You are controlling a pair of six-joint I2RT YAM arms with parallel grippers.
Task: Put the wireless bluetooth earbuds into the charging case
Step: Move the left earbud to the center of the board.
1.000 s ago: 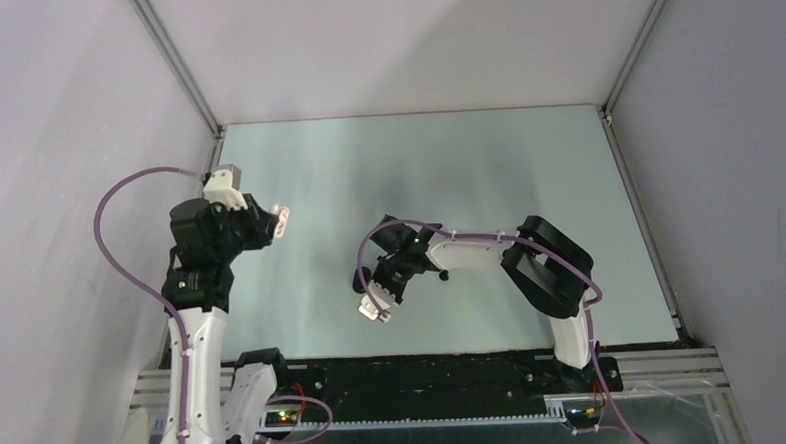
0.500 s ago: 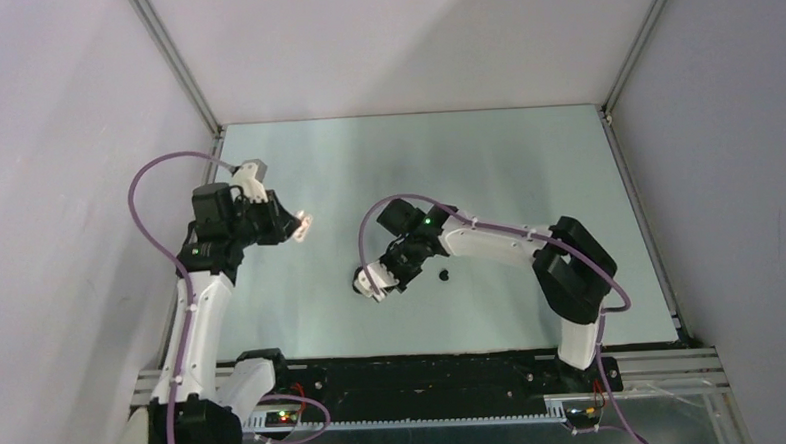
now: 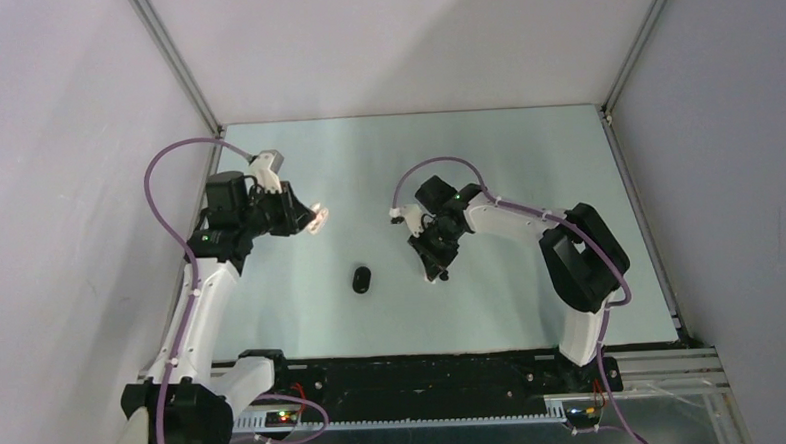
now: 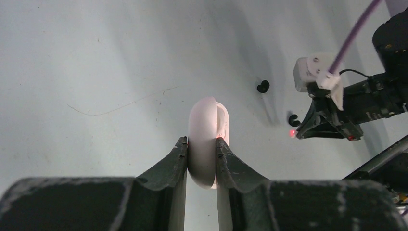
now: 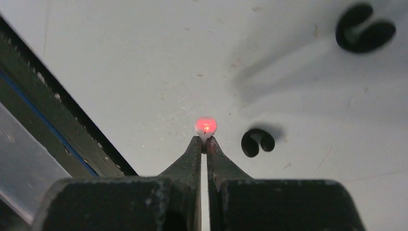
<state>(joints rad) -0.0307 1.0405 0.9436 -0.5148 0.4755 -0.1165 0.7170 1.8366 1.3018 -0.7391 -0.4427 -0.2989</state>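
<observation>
The black charging case (image 3: pixel 361 278) lies alone on the table between the two arms. My left gripper (image 4: pixel 201 144) is shut on a white oval case (image 4: pixel 207 122), held edge-on above the table at the left (image 3: pixel 314 217). My right gripper (image 5: pixel 206 139) is shut on a white earbud (image 5: pixel 206 126) that glows red at its fingertips. It points toward the near edge, right of the black case (image 3: pixel 437 270). One black earbud (image 5: pixel 258 142) lies on the table just beside the right fingertips, and another (image 5: pixel 364 33) lies farther off. Both black buds (image 4: pixel 262 86) (image 4: pixel 294 120) also show in the left wrist view.
The table's near edge, a dark rail (image 5: pixel 53 103), runs close by at the left of the right wrist view. Grey walls close in the table on the left, the back and the right.
My right arm has swung away from the black case, to the right and farther back, its fingers shut. My left arm has reached farther over the table with the white case.
</observation>
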